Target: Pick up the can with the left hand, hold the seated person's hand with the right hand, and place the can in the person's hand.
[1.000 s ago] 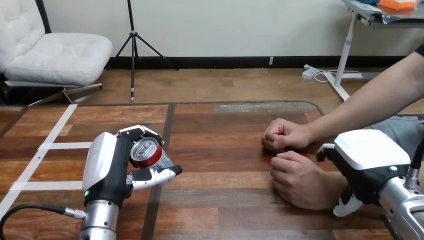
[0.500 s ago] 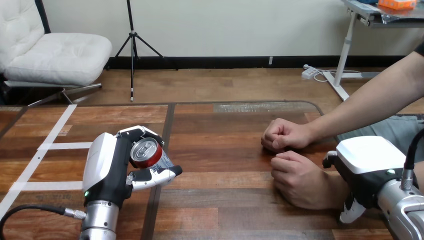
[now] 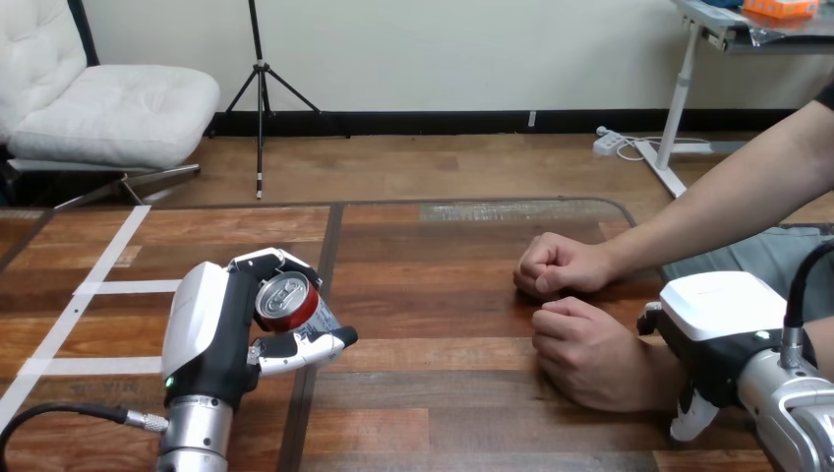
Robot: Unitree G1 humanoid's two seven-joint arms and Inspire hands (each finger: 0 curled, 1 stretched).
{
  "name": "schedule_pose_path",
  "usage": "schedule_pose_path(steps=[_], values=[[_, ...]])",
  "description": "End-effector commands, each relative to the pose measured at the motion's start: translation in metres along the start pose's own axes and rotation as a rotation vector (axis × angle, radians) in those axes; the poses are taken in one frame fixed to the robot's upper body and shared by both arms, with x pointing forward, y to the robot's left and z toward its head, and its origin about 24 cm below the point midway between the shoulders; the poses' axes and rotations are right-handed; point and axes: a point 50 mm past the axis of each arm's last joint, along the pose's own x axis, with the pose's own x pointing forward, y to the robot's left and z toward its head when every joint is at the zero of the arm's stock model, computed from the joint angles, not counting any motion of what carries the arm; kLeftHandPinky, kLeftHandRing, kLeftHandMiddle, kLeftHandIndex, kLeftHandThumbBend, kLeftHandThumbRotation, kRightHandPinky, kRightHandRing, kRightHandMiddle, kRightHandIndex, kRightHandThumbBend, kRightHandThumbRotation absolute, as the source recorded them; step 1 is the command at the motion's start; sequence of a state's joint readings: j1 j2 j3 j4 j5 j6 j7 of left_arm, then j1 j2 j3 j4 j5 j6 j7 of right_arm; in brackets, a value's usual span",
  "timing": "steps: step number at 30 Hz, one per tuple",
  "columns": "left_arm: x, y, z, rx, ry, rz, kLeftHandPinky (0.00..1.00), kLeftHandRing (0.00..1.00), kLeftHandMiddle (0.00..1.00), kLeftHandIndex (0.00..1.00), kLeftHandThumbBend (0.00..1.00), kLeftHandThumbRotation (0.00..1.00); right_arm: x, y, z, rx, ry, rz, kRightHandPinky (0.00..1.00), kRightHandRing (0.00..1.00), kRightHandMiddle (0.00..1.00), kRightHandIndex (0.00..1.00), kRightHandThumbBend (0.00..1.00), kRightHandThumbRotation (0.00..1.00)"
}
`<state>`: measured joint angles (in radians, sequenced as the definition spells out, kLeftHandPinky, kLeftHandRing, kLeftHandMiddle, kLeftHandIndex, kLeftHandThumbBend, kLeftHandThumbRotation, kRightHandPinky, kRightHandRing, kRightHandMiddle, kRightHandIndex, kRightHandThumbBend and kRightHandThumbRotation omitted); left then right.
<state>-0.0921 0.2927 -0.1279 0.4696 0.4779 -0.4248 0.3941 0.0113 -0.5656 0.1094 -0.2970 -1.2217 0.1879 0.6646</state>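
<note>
A red can (image 3: pixel 287 301) with a silver top sits tilted in my left hand (image 3: pixel 211 334), just above the table's left half, with the fingers and thumb curled round it. The person's two hands rest as loose fists right of centre: the farther hand (image 3: pixel 556 265) and the nearer hand (image 3: pixel 585 354). My right hand (image 3: pixel 723 329) lies over the wrist behind the nearer hand, its white back shell facing up. The shell hides where it meets the wrist, so a grip cannot be made out.
The wooden table (image 3: pixel 433 295) has white tape strips (image 3: pixel 108 285) along its left part and a dark seam (image 3: pixel 320 295) running front to back beside the can. The person's forearm (image 3: pixel 728 202) reaches in from the right edge.
My right hand has slid a little to the right and down along the person's wrist. The left hand, the can and the person's hands have stayed in place.
</note>
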Motion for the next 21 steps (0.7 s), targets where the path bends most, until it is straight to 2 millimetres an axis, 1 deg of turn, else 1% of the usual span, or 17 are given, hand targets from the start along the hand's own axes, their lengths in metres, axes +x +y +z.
schedule_pose_path(steps=[1, 14, 21], values=[[0.0147, 0.0127, 0.0163, -0.023, -0.09, 0.066, 0.33, 0.39, 0.46, 0.48, 0.68, 0.0, 0.0035, -0.0242, -0.0044, -0.027, 0.021, -0.078, 0.79, 0.82, 0.83, 0.81, 0.79, 0.06], [0.0145, 0.0135, 0.0159, -0.025, -0.087, 0.068, 0.33, 0.39, 0.46, 0.48, 0.68, 0.0, 0.0063, -0.0221, -0.0075, -0.033, 0.038, -0.056, 0.77, 0.81, 0.83, 0.81, 0.78, 0.09], [0.0144, 0.0133, 0.0155, -0.026, -0.088, 0.069, 0.33, 0.39, 0.46, 0.48, 0.68, 0.0, 0.008, -0.0197, -0.0096, -0.031, 0.052, -0.048, 0.77, 0.81, 0.82, 0.8, 0.79, 0.1]])
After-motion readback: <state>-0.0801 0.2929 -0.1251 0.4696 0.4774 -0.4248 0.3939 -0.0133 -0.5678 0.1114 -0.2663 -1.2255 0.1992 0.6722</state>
